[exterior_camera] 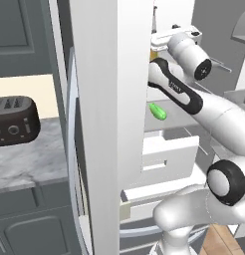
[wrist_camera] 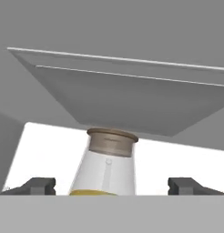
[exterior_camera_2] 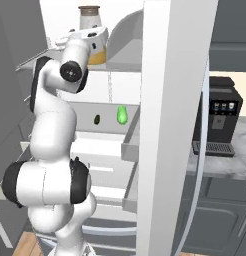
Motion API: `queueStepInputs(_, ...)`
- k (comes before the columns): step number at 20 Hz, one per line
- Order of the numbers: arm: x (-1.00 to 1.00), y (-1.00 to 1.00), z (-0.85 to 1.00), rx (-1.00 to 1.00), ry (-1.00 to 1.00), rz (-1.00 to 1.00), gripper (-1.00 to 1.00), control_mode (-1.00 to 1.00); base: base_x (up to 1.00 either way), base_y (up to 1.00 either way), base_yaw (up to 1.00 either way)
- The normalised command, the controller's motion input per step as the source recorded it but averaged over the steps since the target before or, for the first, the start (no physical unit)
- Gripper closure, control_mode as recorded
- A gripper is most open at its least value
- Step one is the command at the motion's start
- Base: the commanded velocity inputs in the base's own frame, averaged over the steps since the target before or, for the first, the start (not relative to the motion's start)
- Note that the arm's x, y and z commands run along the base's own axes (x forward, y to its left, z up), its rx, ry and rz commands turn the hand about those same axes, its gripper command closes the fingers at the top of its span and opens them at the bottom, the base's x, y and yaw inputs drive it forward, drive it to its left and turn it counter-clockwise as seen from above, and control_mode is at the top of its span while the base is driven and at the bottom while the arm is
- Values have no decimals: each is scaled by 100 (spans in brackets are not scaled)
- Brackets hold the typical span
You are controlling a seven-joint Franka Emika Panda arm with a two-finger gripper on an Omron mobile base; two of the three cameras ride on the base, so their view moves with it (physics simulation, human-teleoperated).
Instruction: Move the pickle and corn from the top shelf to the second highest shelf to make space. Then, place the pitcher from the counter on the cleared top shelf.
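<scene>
The pitcher (wrist_camera: 109, 164), with a brownish lid, a pale band and an orange-yellow body, stands upright on the top shelf (exterior_camera_2: 126, 65). My gripper (wrist_camera: 112, 185) is open, one fingertip on each side of the pitcher with a clear gap to it. From the right base the hand (exterior_camera_2: 90, 36) is level with the pitcher (exterior_camera_2: 96, 56) just below its lid. The green corn (exterior_camera_2: 122, 115) lies on the second highest shelf (exterior_camera_2: 107, 128) below, also seen from the left. A small dark lump (exterior_camera_2: 97, 119) lies beside it; this is the pickle.
The open white cabinet door (exterior_camera: 107, 124) stands edge-on between the shelves and the marble counter (exterior_camera: 25, 164). A black toaster (exterior_camera: 15, 119) sits on that counter. A black coffee machine (exterior_camera_2: 220, 122) stands on the counter to the right. White drawers (exterior_camera_2: 102, 155) sit below the shelves.
</scene>
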Motion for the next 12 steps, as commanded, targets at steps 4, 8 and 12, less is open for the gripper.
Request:
queueStepInputs(4, -100, 11, 0, -8, 11, 0, -100, -100, 0, 0, 0)
queueStepInputs(8, -100, 25, 0, -6, 24, -6, -100, -100, 0, 0, 0)
queueStepInputs(12, -99, 15, 0, 0, 35, -8, -100, -100, 0, 0, 0)
